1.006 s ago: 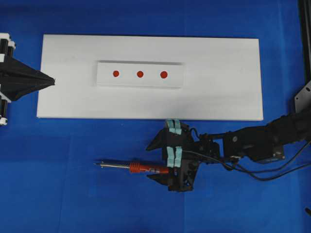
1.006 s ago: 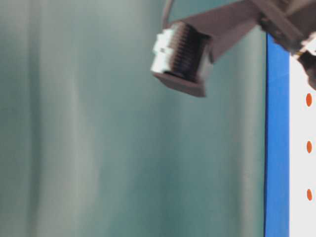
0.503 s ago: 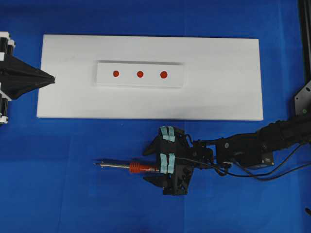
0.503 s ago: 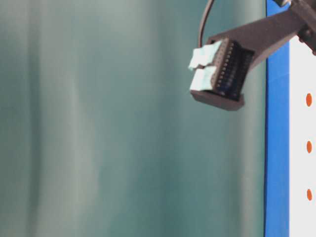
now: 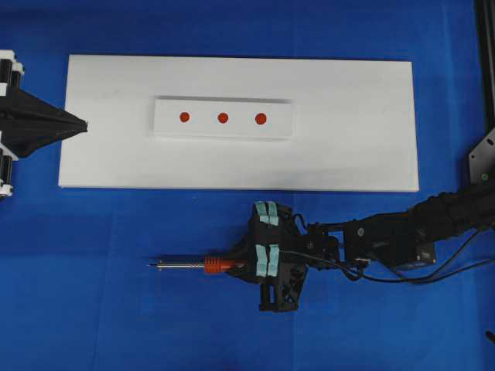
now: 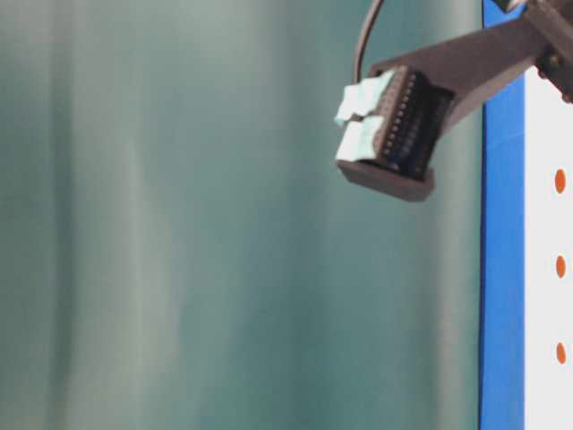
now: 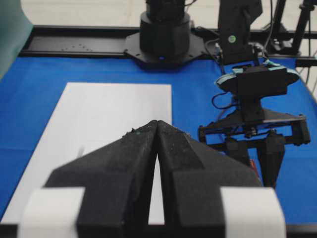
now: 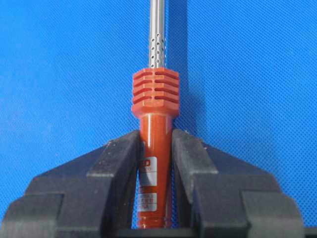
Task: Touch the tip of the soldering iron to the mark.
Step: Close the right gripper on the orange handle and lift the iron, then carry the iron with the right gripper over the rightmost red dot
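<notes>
The soldering iron (image 5: 203, 265) lies on the blue cloth below the white board, its silver tip pointing left. In the right wrist view its red-orange handle (image 8: 154, 114) sits between the jaws, with the silver shaft running up out of frame. My right gripper (image 5: 251, 264) (image 8: 155, 138) is shut on the handle. Three red marks (image 5: 223, 118) sit in a row on a raised white strip (image 5: 278, 127) on the board. My left gripper (image 5: 83, 126) (image 7: 157, 123) is shut and empty, with its tip at the board's left edge.
The white board (image 5: 348, 147) lies on the blue cloth (image 5: 116, 309). A black cable (image 5: 402, 277) trails right along my right arm. A black rail (image 5: 486, 62) runs down the right edge. The table-level view shows my right gripper (image 6: 385, 134) and the marks (image 6: 560, 266).
My right gripper has come down over the iron's handle and closed on it. The iron has shifted a little to the left. The left gripper has not moved.
</notes>
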### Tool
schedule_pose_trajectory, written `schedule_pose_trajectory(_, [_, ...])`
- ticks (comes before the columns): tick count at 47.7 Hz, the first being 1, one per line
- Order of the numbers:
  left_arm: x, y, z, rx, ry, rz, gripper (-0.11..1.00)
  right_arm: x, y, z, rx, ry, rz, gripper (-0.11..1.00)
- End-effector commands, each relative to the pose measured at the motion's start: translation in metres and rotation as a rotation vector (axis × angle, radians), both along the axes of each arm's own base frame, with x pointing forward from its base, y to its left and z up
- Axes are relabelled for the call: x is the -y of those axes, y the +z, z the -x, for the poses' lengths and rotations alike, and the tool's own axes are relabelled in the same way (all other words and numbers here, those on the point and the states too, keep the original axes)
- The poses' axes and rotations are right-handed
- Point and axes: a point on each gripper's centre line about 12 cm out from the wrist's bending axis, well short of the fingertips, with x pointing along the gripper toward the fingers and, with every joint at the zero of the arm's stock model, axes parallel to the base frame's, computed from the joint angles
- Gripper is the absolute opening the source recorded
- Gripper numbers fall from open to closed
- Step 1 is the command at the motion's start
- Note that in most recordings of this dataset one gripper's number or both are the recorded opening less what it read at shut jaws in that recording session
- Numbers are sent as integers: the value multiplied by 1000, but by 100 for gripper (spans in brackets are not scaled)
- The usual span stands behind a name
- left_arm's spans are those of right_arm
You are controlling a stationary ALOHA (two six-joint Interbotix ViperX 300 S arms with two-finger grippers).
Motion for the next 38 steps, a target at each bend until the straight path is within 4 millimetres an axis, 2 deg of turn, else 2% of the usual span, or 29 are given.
schedule_pose_trajectory(1, [-1, 4, -1, 14, 3, 0, 0, -1, 10, -3, 32, -2, -7, 6])
schedule_pose_trajectory(6, [-1, 3, -1, 12, 3, 0, 0, 1, 13, -2, 32, -6, -11, 6])
schedule_pose_trajectory(10, [-1, 3, -1, 12, 3, 0, 0, 2, 23, 0, 40, -6, -21, 6])
schedule_pose_trajectory(23, [-1, 3, -1, 12, 3, 0, 0, 23, 83, 21, 35, -4, -63, 6])
schedule_pose_trajectory(38, [-1, 2, -1, 9, 3, 0, 0, 38, 134, 39, 42, 42, -50, 6])
